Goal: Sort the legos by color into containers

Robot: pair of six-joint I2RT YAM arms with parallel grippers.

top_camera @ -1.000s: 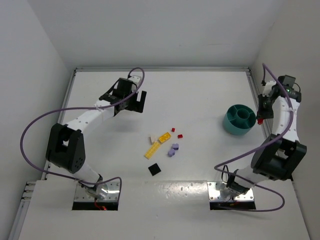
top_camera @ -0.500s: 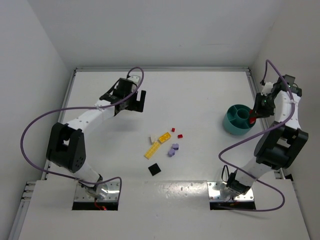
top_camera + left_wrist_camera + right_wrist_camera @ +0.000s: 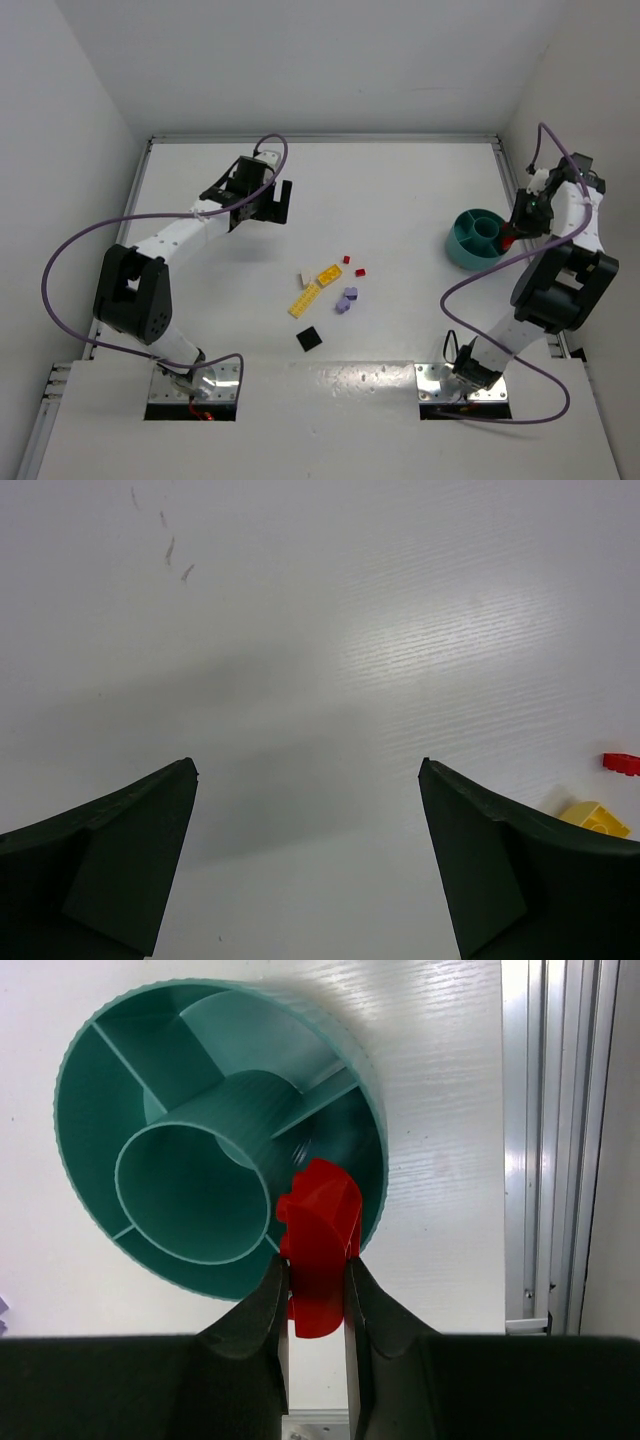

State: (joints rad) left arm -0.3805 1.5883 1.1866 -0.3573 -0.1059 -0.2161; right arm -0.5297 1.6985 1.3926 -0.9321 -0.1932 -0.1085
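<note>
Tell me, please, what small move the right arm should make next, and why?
Probably open the right gripper to release the red brick. The wrist view shows it pinched in the jaws above the teal dish, seemingly over an outer compartment beside the central ring.

Overhead of whole table (image 3: 400,190), wrist views close, facing down, right shares teal dish (image 3: 90,1140)

A white, finely ribbed table (image 3: 400,180) sits inside a plain white enclosure, with a back wall (image 3: 320,60), a left wall (image 3: 50,200) and a right wall (image 3: 600,80) at its edges. An aluminium rail (image 3: 560,1140) runs along its right side. Faint grey scuff marks (image 3: 170,552) show under soft, even light.
</note>
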